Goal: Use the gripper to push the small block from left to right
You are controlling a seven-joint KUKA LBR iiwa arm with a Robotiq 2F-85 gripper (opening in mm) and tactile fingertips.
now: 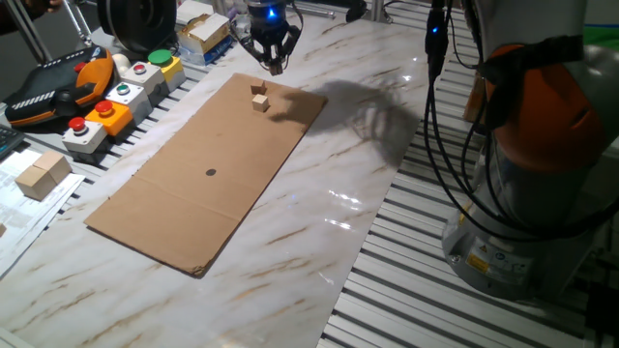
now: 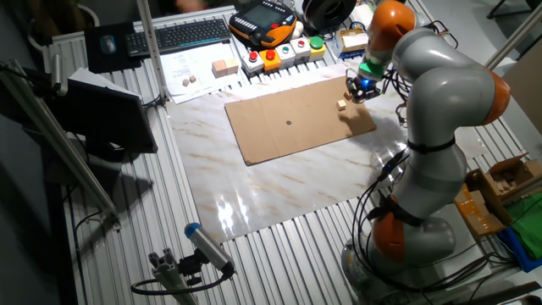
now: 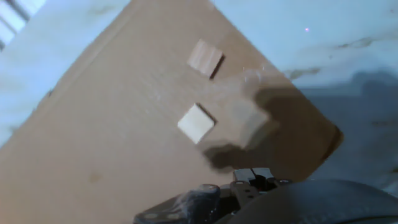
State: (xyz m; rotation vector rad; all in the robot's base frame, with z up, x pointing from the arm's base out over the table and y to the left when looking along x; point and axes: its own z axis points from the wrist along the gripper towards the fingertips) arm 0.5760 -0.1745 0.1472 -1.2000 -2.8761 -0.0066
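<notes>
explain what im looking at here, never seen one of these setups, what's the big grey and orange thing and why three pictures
The big grey and orange thing is a robot arm. At its tip sits a small black gripper with a blue light above it, which is its hand.

Two pictures come from fixed cameras looking at the table from different sides. The third comes from a camera on the hand itself, looking down past the fingers.

On the marble tabletop lies a flat cardboard sheet with a dark dot near its middle. Two small wooden blocks lie on the sheet near one end, close together but apart. The gripper hangs above that end and holds nothing; its fingers are shut.

At the table's edge are coloured push buttons and an orange and black handheld controller.
</notes>
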